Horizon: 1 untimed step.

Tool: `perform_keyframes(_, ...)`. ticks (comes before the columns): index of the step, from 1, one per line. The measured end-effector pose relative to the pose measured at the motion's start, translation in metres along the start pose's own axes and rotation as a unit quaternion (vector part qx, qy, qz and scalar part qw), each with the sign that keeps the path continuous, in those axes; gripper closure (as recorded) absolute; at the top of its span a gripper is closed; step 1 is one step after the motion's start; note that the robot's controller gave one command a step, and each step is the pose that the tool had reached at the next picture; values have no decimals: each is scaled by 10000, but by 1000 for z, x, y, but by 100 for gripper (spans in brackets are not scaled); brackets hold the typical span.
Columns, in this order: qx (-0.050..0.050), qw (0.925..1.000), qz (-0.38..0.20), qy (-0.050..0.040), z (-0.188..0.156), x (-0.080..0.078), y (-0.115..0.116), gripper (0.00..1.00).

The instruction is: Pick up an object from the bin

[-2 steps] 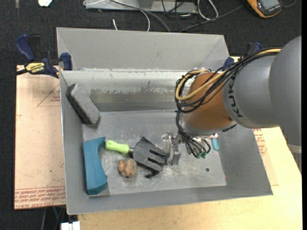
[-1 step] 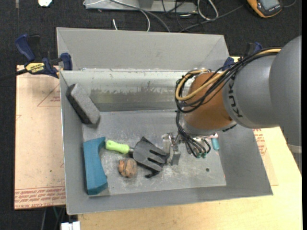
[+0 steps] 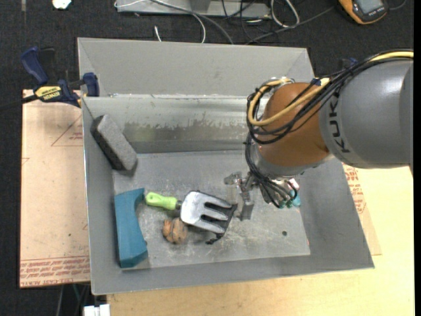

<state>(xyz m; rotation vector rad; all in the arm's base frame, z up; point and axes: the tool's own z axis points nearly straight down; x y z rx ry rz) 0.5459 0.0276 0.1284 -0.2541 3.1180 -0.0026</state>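
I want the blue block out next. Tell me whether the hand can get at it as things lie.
Probably yes. The blue block lies uncovered by the bin's left wall; the spatula and brown lump lie between it and the hand, but low enough to pass over.

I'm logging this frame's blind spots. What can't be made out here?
Camera view:
- Whether the gripper touches the spatula: too small to tell.
- The bin floor beneath the wrist: hidden by the orange cover.
- What the brown lump is: too small.
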Motion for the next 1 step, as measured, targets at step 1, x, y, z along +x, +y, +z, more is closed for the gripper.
perform_keyframes(1, -6, 9995, -319, 13, -67, 6, 4, 100)
